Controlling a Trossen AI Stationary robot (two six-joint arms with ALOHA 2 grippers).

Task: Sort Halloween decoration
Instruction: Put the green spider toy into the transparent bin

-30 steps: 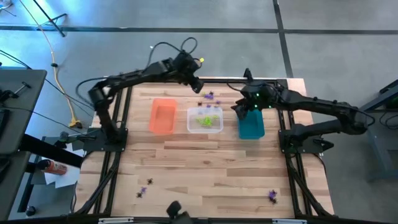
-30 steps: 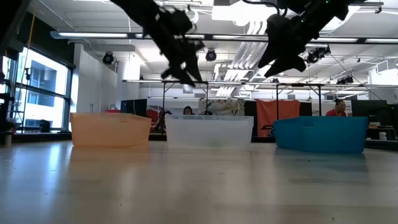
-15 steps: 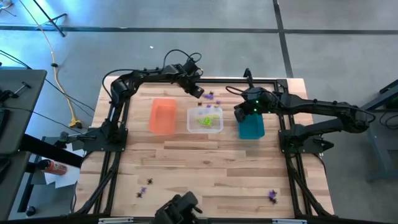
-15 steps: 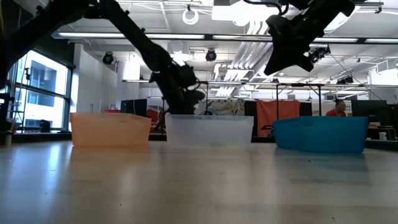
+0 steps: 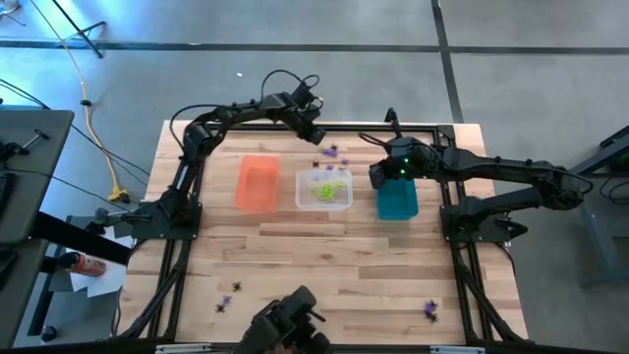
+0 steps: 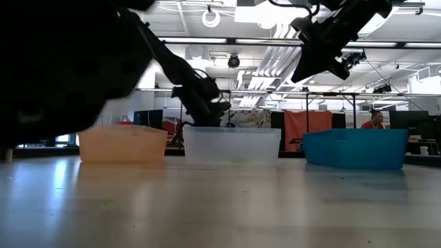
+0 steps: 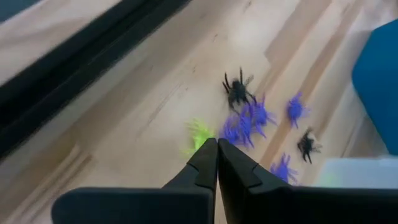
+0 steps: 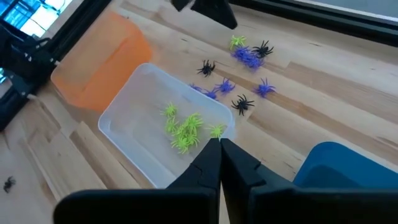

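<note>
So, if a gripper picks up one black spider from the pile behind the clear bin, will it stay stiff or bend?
The black spider has thin splayed legs, so they probably flex. It looks tiny and light, so a push would likely make it slide. The purple spiders lie tangled nearby, so legs may snag.

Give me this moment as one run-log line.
left hand: shut, empty, above spider pile | right hand: shut, empty, near blue bin corner | green spiders: in clear bin

Open-plan lab or workshop, exposed ceiling ducts (image 6: 275,65), strip lights (image 6: 103,39), concrete floor (image 5: 531,88), distant workstations
</note>
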